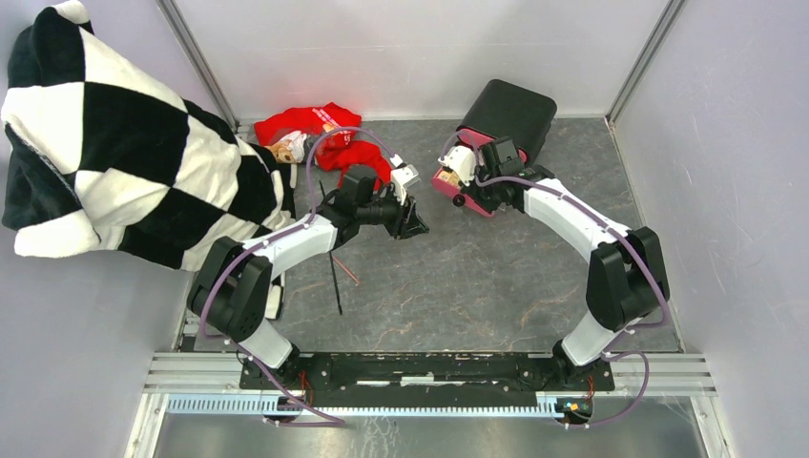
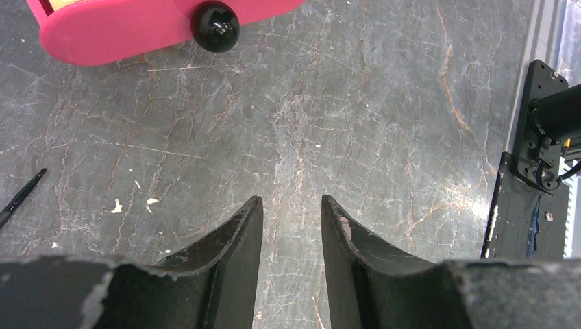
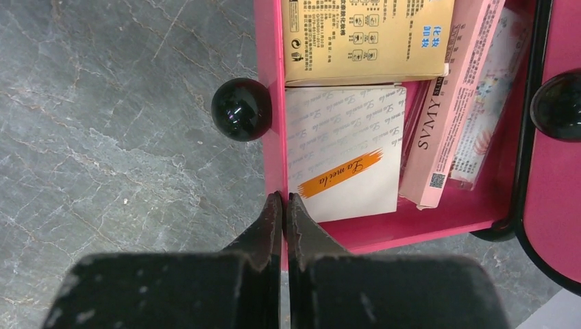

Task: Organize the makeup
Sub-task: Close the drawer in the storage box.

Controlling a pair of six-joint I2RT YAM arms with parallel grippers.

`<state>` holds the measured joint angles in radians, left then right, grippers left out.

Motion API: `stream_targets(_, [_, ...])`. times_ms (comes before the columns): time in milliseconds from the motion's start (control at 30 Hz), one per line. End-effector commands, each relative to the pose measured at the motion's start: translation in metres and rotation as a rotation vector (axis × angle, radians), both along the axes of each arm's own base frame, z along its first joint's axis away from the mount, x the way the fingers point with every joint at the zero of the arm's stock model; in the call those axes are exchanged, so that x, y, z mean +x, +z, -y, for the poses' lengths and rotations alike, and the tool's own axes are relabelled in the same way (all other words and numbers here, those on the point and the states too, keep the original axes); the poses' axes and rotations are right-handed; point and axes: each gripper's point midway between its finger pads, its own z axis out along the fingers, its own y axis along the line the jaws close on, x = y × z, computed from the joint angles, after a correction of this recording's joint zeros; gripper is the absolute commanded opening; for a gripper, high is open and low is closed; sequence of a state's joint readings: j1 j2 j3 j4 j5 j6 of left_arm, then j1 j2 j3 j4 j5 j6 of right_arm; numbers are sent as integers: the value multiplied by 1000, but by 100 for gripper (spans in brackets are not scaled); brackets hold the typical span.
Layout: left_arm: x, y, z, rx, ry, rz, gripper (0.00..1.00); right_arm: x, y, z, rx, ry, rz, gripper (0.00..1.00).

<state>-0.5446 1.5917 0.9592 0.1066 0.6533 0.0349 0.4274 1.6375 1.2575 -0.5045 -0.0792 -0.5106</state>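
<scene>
My right gripper is shut on the front wall of an open pink drawer, just below its black knob. The drawer holds a white square card with an orange stripe, a yellow box and a pink box. My left gripper is open and empty above bare table, left of the drawer. A thin black pencil and a brown one lie by the left arm. A peach puff lies by the red cloth.
The black box stands at the back right, its pink drawer pulled toward the middle. A red cloth lies at the back. A black and white checked blanket hangs over the left wall. Walls close three sides.
</scene>
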Motion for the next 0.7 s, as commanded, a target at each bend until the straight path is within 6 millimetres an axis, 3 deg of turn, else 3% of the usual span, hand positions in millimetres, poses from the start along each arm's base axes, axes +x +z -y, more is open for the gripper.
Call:
stream_targets(0, [6, 18, -3, -13, -11, 109, 44, 32, 31, 13, 0, -92, 101, 0])
stream_targets(433, [5, 20, -3, -18, -12, 110, 44, 59, 38, 30, -34, -100, 132, 0])
stream_targets(667, [5, 20, -4, -16, -11, 111, 44, 81, 38, 49, -106, -116, 165, 0])
